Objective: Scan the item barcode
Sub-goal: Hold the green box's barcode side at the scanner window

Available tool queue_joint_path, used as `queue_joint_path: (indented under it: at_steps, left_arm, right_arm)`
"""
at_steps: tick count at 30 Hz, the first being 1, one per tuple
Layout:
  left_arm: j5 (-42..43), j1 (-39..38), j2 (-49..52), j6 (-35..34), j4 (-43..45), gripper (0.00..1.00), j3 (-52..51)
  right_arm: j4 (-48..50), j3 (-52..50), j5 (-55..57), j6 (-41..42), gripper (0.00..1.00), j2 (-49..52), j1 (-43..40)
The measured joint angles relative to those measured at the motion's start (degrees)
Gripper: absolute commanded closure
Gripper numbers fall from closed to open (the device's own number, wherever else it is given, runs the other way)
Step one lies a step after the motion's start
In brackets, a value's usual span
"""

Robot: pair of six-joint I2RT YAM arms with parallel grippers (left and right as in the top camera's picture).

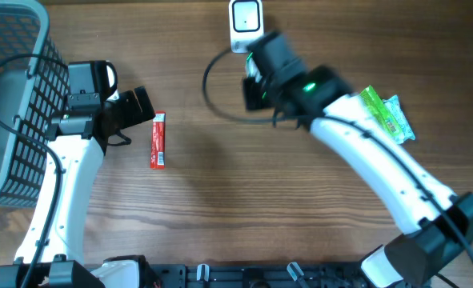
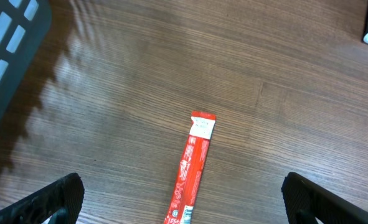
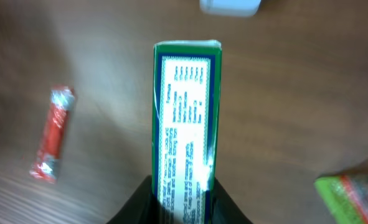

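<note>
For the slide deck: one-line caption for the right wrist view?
Right fingers clamp a green box, label toward camera, over the wood table; red stick packet left, white scanner ahead.

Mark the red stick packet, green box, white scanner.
red stick packet (image 2: 193, 163), left wrist view, mid-body.
green box (image 3: 185, 118), right wrist view, printed label face.
white scanner (image 1: 245, 18), overhead view, top face.

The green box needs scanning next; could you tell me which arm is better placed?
The right: its gripper is shut on the green box, close to the white scanner. The left gripper hangs open above the red packet, farther away.
</note>
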Motion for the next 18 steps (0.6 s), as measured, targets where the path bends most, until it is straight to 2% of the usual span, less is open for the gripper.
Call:
queue_joint_path:
  at_steps: [2, 3, 6, 10, 14, 18]
  left_arm:
    - [0.0, 0.0, 0.02, 0.0, 0.0, 0.0, 0.0]
    - [0.0, 0.0, 0.0, 0.0, 0.02, 0.0, 0.0]
    - [0.0, 0.0, 0.0, 0.0, 0.0, 0.0, 0.0]
    - [0.0, 0.0, 0.0, 0.0, -0.02, 0.0, 0.0]
    - [0.0, 0.0, 0.0, 0.0, 0.02, 0.0, 0.0]
    - [0.0, 0.0, 0.0, 0.0, 0.0, 0.0, 0.0]
  right_arm:
    - [-3.67, 8.79, -1.44, -0.79, 0.83, 0.42, -2.6]
    - [-5.07, 13.09, -1.86, -1.09, 0.79, 0.68, -3.61]
    - [-4.63, 21.35, -2.29, -2.43, 0.78, 2.34, -4.85]
    - [2.38, 22.58, -3.08, -4.87, 0.78, 7.43, -4.83]
    - [9.16, 22.58, -2.16, -7.32, 0.85, 16.63, -4.85]
    - [17.57, 22.53, 0.79, -8.35, 0.86, 26.64, -4.85]
